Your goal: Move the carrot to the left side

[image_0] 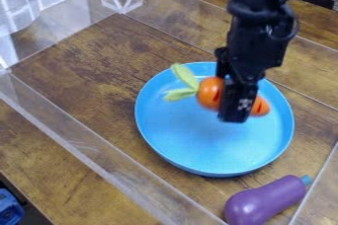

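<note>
- Camera view: black gripper point(235, 112) pointing down over the blue plate point(185, 150), jaws clamped tight on the carrot point(211, 93).
- Carrot lifted clear of the plate, above its far half, yellow-green leaves point(183, 81) sticking out past the plate's far-left rim.
- Purple eggplant toy point(266, 198) on the wooden table point(79, 71), just off the plate's near-right edge.

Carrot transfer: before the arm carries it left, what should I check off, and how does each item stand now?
1. End effector shut on the carrot: ok.
2. Carrot lifted off the blue plate: looks ok.
3. Leaves free, not snagged: ok.
4. Wooden table left of the plate free for set-down: ok.
5. Eggplant out of the path: ok.
6. Grip firmness: cannot tell.
</note>
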You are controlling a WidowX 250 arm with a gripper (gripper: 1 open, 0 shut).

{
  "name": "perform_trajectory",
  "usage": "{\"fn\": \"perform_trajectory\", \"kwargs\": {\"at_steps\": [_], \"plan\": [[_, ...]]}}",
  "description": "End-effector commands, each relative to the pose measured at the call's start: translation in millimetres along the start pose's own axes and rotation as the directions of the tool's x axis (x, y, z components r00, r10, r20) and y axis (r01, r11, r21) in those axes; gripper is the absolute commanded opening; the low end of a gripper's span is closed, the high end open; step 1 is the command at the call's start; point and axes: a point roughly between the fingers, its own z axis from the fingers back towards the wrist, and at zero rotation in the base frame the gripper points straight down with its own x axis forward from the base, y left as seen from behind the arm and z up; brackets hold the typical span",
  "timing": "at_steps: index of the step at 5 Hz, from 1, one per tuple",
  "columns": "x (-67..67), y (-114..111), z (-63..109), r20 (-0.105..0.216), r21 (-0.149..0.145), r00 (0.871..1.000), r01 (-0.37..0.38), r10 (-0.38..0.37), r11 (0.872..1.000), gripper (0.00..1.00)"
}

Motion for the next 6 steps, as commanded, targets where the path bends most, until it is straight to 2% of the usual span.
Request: {"fn": "perform_trajectory", "kwargs": {"at_steps": [1, 2, 3, 5, 6], "plan": [[-0.9, 20, 45.4, 0.041, 0.087, 0.999, -0.019, 0.016, 0.996, 0.0], [-9.1, 39, 73.1, 0.032, 0.132, 0.998, -0.056, 0.052, 0.99, 0.0], [-22.5, 57, 80.3, 0.025, 0.162, 0.996, -0.092, 0.089, 0.983, 0.0], [-49.0, 84, 81.8, 0.015, 0.191, 0.987, -0.158, 0.158, 0.969, 0.0], [-65.6, 84, 80.5, -0.011, 0.183, 0.979, -0.198, 0.204, 0.963, 0.0]]}}
